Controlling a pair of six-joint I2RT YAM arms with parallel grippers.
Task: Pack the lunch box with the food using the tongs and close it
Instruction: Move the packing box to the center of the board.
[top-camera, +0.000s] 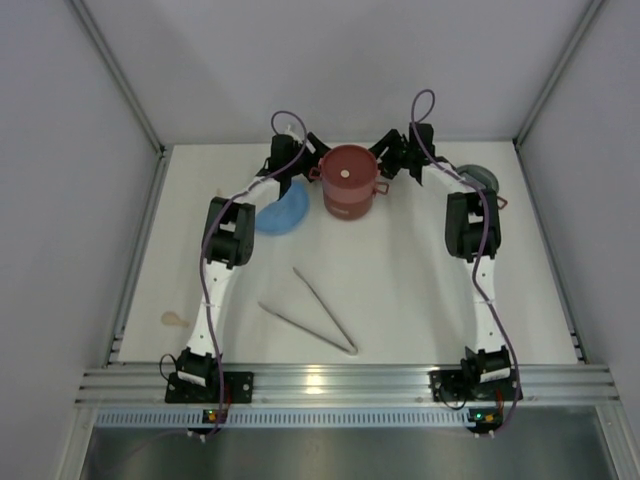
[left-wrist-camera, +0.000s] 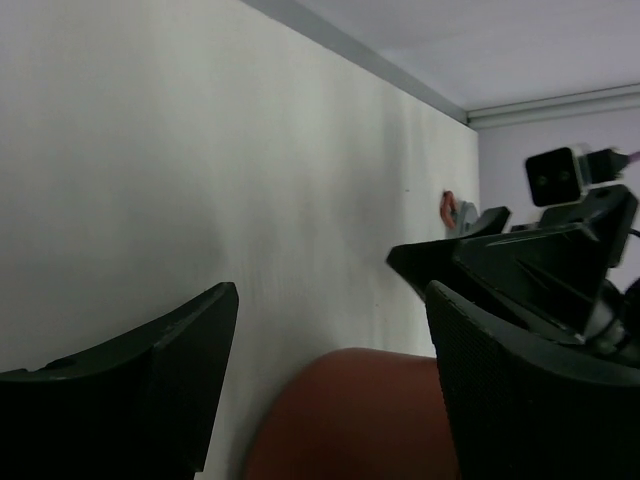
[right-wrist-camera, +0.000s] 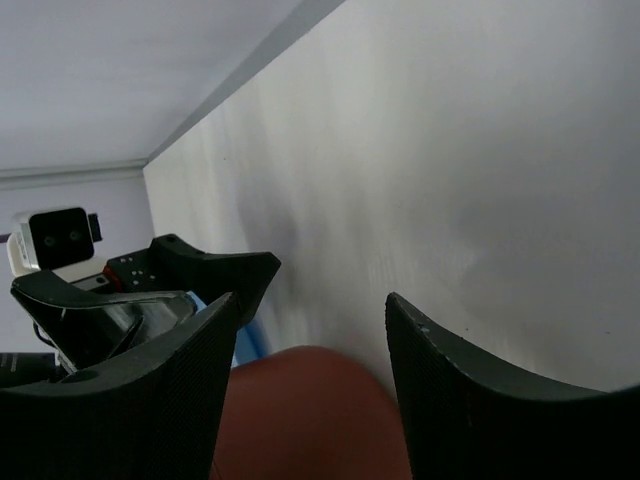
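The lunch box (top-camera: 348, 190) stands upright close to the far edge of the desk (top-camera: 400, 290), about midway along it. It is a stack of dark-red bowls with a flat dark-red disc lid on top. The left arm (top-camera: 228, 240) reaches in from the left and the right arm (top-camera: 468, 225) from the right, so the left jaws and the right jaws meet the stack on opposite sides, near its top. In the left wrist view the fingers (left-wrist-camera: 150, 380) stand apart with the red rim low between them and a strip of bare desk showing beside one finger, so these jaws are not clamped. In the right wrist view the fingers (right-wrist-camera: 470, 400) are also apart, but the red rim fills the gap between them, and whether they press on it cannot be told. A light-blue plate (top-camera: 285, 213) lies just left of the lunch box, partly under the left arm. A grey cover (top-camera: 480, 177) sits toward the far right corner, half hidden by the right arm. The tongs (top-camera: 323, 308) lie flat in the near half of the desk, well apart from the lunch box, with the joined end toward the near edge and the two arms spread toward the left.
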